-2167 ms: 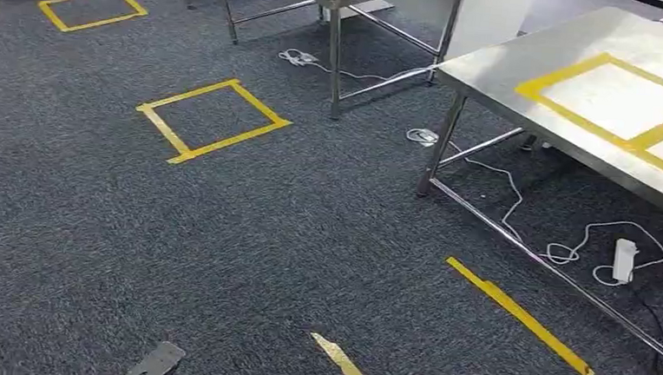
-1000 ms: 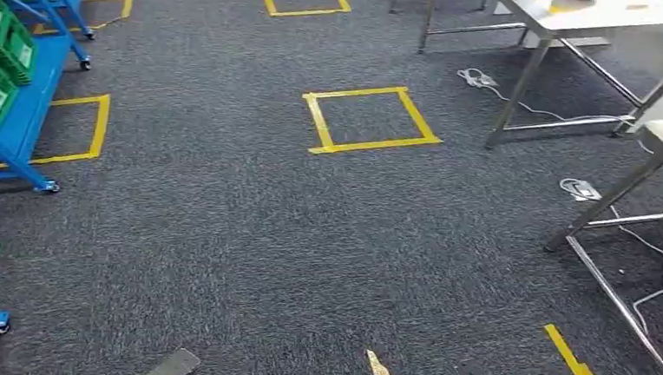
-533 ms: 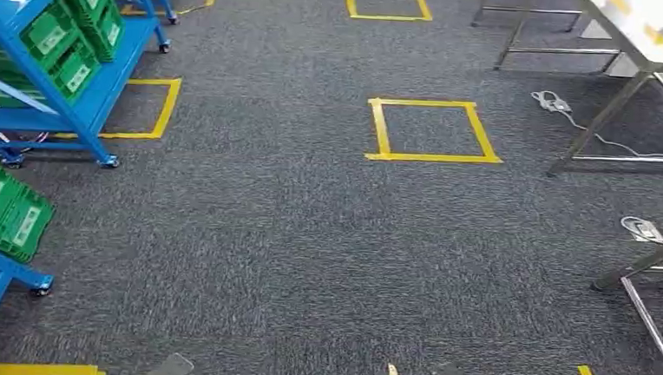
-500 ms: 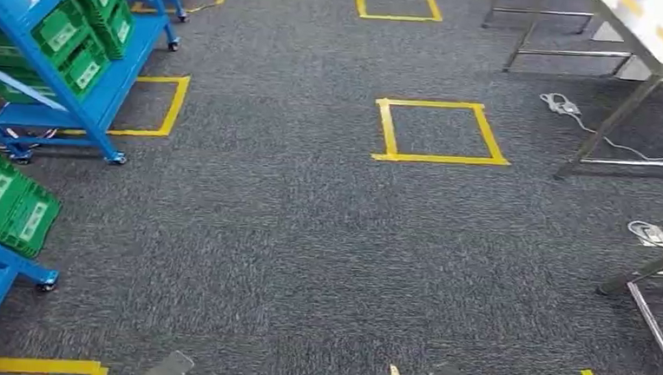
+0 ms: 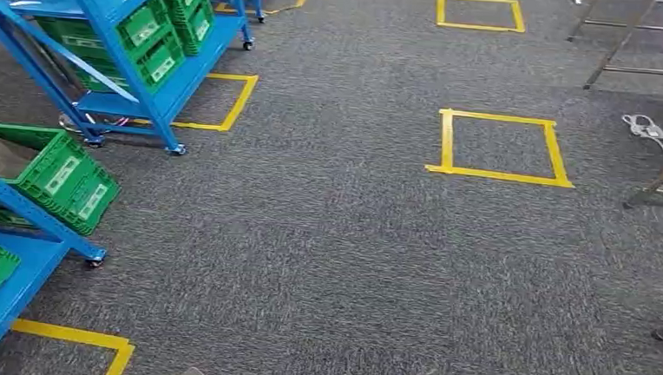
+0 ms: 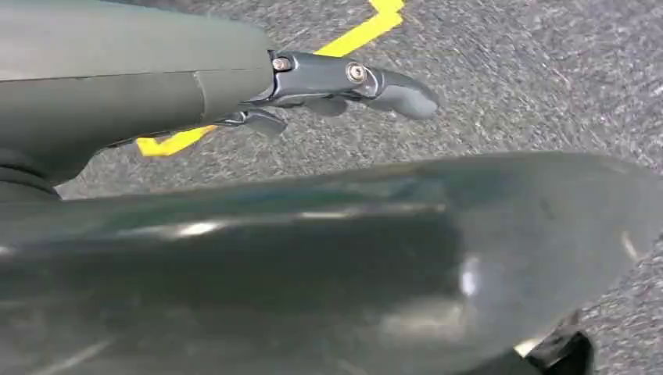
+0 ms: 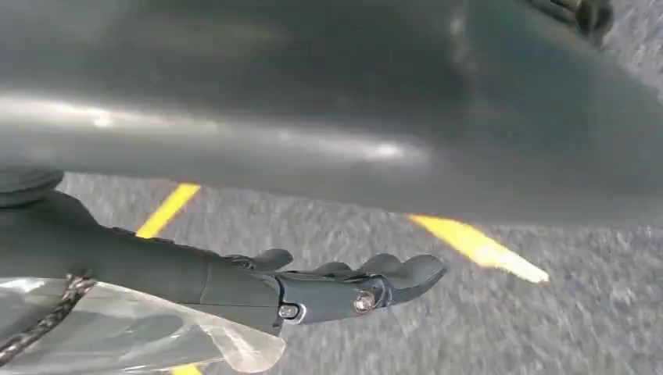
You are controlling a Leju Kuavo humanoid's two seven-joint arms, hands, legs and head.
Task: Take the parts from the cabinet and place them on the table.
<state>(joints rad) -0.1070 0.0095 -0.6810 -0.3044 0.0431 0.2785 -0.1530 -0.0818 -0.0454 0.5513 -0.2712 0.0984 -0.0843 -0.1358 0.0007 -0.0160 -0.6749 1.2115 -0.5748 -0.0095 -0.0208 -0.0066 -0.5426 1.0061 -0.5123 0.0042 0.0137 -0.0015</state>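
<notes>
Hanging over carpet (image 5: 325, 239), both hands, left (image 6: 344, 82) and right (image 7: 352, 285), held nothing, fingers loosely apart; the cabinet (image 5: 101, 52) with green bins (image 5: 159, 33) stood well off at ten o'clock.

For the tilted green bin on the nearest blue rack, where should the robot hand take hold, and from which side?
Probably the green bin by its raised open rim, from the aisle side: it tilts mouth-up toward the carpet, and the blue rack frame bars its other sides. Its contents cannot be made out.

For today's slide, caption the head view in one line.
Blue racks of green bins line grey carpet marked with yellow tape squares.
</notes>
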